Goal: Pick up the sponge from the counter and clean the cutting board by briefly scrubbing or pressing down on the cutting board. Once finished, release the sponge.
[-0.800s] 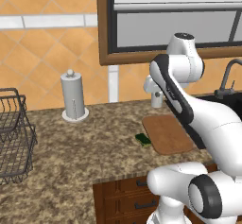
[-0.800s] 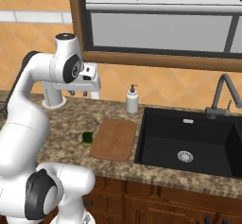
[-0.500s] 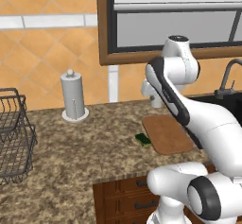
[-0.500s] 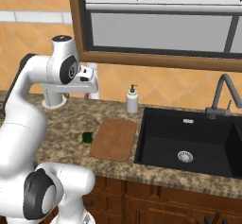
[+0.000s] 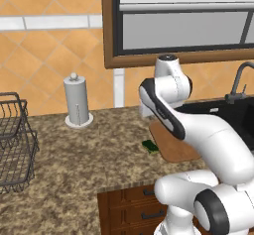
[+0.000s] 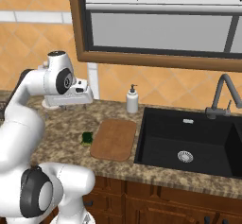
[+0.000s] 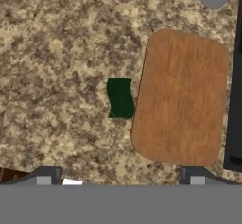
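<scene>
Hand view: spread claw (image 7: 120, 178) above small green sponge (image 7: 120, 98) beside rounded wooden cutting board (image 7: 182, 98) on speckled granite counter (image 7: 56, 67).

Long speckled brown-beige granite counter (image 7: 61, 43) seen as mottled stone, flat reddish-brown wooden cutting board (image 7: 182, 98) shown smooth with fine grain, small dark green sponge (image 7: 120, 98) rendered matt, black sink basin (image 6: 189, 140) rendered matt, dark wire basket (image 5: 15, 145) rendered as metal

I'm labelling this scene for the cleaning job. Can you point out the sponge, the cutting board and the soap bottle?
sponge (image 7: 120, 98), hand view, middle of its top.
cutting board (image 7: 182, 98), hand view, centre of its face.
soap bottle (image 6: 132, 101), right base view, its body.
</scene>
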Robot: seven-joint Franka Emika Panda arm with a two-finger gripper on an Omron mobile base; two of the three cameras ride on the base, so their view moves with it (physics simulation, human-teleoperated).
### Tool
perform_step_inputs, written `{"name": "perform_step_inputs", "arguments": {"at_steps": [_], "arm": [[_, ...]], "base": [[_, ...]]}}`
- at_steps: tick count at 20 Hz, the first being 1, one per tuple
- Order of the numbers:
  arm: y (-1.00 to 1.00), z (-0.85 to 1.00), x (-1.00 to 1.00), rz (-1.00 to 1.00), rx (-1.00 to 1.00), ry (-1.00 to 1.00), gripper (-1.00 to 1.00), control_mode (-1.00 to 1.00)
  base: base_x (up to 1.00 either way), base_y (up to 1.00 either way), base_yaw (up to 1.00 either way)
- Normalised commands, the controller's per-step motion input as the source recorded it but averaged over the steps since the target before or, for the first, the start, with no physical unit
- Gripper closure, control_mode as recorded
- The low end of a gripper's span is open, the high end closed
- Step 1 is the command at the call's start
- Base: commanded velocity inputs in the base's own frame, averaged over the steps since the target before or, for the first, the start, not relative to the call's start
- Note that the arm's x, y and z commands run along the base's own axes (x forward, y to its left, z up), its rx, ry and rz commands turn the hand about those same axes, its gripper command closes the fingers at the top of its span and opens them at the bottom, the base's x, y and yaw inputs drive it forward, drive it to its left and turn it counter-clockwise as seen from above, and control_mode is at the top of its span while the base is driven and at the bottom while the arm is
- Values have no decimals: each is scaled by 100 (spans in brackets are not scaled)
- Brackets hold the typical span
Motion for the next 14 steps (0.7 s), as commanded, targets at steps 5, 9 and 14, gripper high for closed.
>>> {"name": "perform_step_inputs", "arguments": {"at_steps": [5,9,14], "arm": [[0,-67,12,5,0,0,-100,-100],[0,-62,22,5,0,0,-100,-100],[0,-52,37,1,0,5,-100,-100]], "base": [[0,0,0],[0,0,0],[0,0,0]]}}
